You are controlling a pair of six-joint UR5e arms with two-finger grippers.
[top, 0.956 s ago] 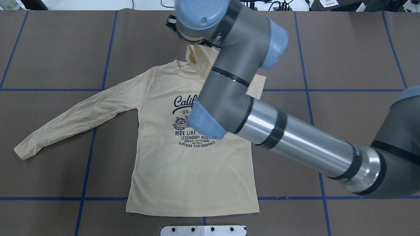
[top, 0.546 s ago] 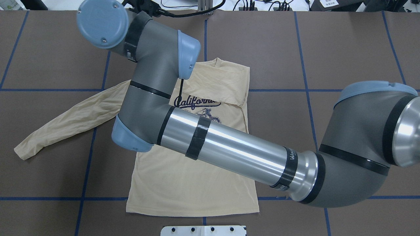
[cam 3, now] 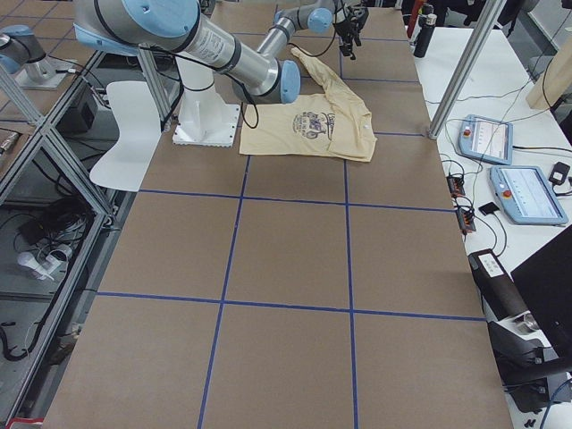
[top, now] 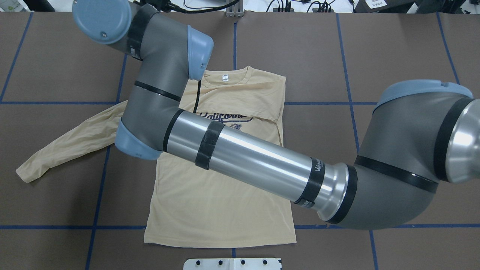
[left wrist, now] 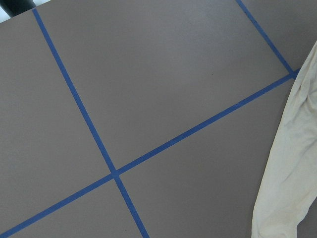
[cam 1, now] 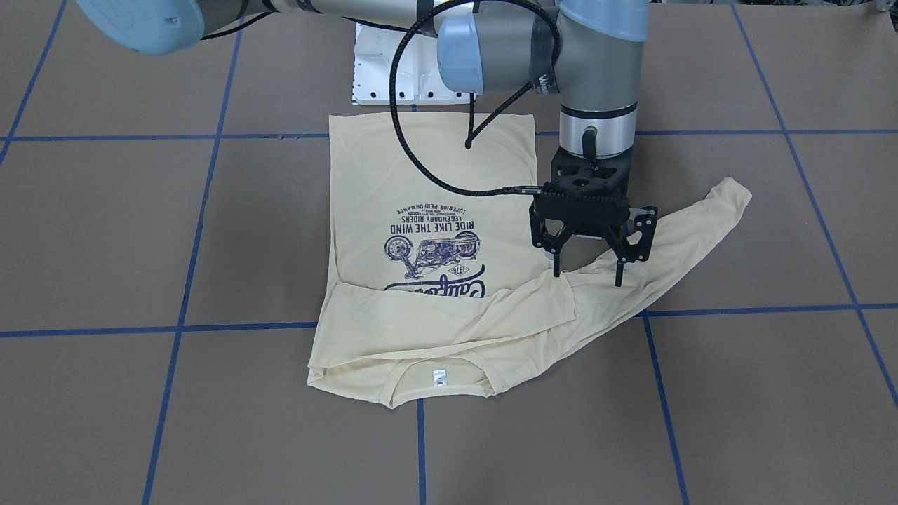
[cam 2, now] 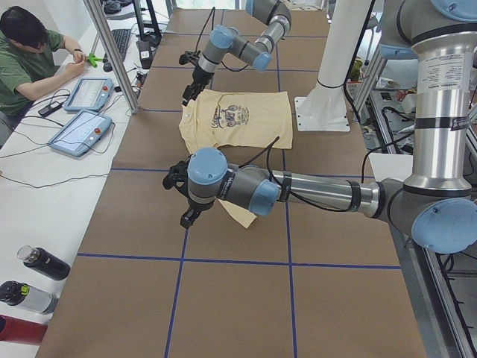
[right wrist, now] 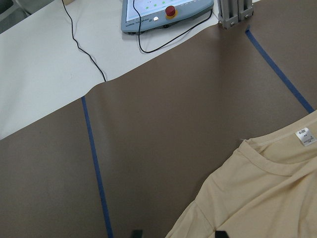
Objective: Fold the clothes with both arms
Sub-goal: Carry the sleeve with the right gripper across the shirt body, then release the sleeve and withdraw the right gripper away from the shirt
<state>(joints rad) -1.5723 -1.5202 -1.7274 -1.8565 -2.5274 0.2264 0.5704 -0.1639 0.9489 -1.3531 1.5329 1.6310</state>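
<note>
Across the brown table [top: 393, 56] the right arm [top: 255, 161] reached over the cream shirt [top: 217, 210], which lay flat, print up, one sleeve folded across its chest and the other sleeve [top: 71, 142] stretched sideways. The right gripper [cam 1: 588, 278] hung with fingers spread, holding nothing, above that stretched sleeve by the shoulder. The left gripper [cam 2: 182, 199] was near the cuff, and I couldn't tell whether its fingers were apart or together.

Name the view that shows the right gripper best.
Exterior front-facing: the right gripper shows whole, open over the sleeve. Overhead, the arm hides it; its wrist view catches only fingertips; side views show it tiny.
</note>
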